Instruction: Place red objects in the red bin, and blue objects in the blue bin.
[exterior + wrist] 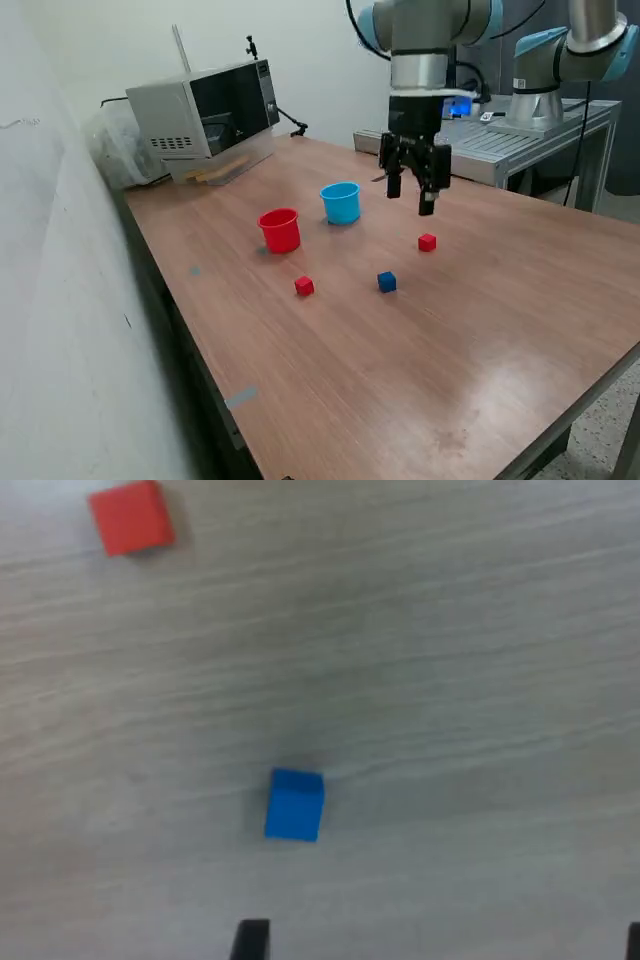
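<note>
The exterior view looks down across the wooden worktop (420,340) from a raised corner. The wrist view faces straight down, close; both show the small dark blue cube (386,282) (294,805).

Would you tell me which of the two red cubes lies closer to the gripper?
The red cube on the exterior view's right, beyond the blue cube; the other red cube lies near the red cup.

The claw (411,192) hangs above the table (420,350), holding nothing, near the blue cube
</note>
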